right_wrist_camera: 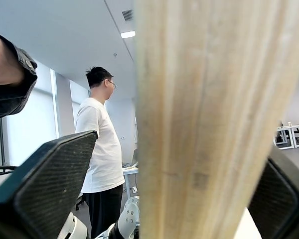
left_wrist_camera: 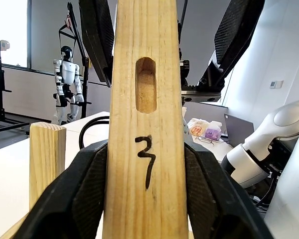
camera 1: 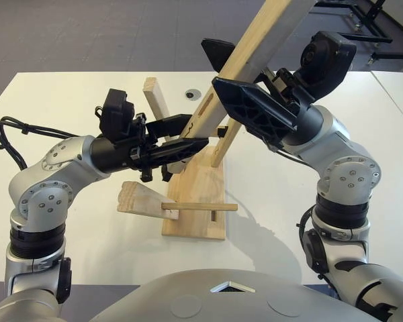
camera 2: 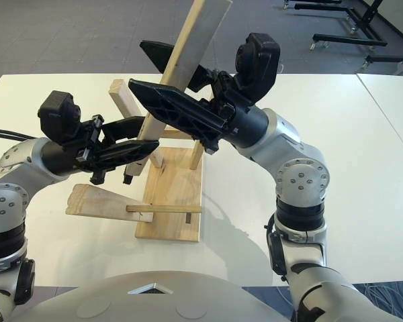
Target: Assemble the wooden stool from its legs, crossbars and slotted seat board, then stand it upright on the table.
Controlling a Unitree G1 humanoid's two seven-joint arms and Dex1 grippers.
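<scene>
White tabletop [camera 1: 67, 94] carries the seat board [camera 1: 196, 225]; left fingers [camera 1: 178, 150] and right fingers [camera 1: 255, 111] both clamp one tilted leg [camera 1: 255, 41], which next needs seating into its slot.

Top of the long leg [camera 1: 255, 47] runs off the upper edge on the head cams. Its bottom end pokes out below my left gripper [camera 1: 196, 132], and it's not seated in the seat board [camera 1: 195, 228], it's well above it. My right gripper [camera 1: 211, 64] covers another stretch higher up. On the right wrist cam the leg is one blurry slab, cut off top and bottom. The shorter leg [camera 1: 152, 94] behind loses its foot behind the left gripper.
</scene>
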